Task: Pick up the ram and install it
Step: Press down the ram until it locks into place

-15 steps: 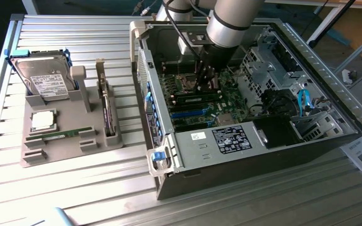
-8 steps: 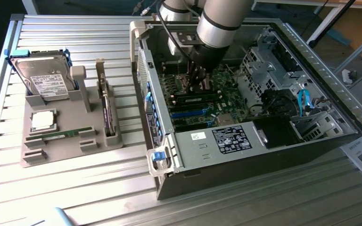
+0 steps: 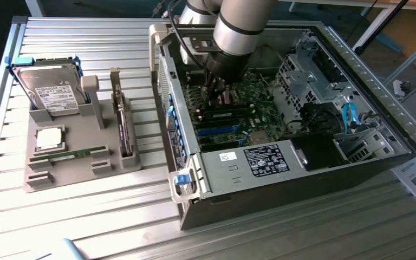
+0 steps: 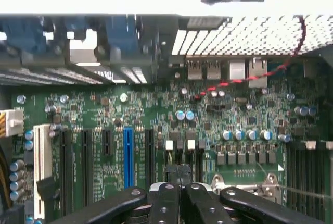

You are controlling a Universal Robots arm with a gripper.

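Observation:
The ram [image 3: 69, 156], a thin green stick, lies in a slot of the grey holder [image 3: 85, 173] at the exterior view's left, far from the arm. My gripper [image 3: 213, 99] is down inside the open computer case [image 3: 370, 81], just above the green motherboard [image 3: 255, 100]. In the wrist view the two black fingers [image 4: 165, 198] are pressed together, and I see nothing held between them. The gripper [image 4: 179, 195] hangs over the motherboard [image 4: 104, 109] near its black and blue [image 4: 128, 156] expansion slots, with dark memory slots [image 4: 307, 174] off to one side.
The holder also carries a hard drive [image 3: 52, 95], a square silver processor chip [image 3: 49, 139] and an upright dark expansion card [image 3: 125, 132]. Inside the case are a drive cage [image 3: 302, 76], blue cables [image 3: 349, 116] and a power supply [image 3: 266, 160]. Everything rests on a slatted metal table [image 3: 85, 227].

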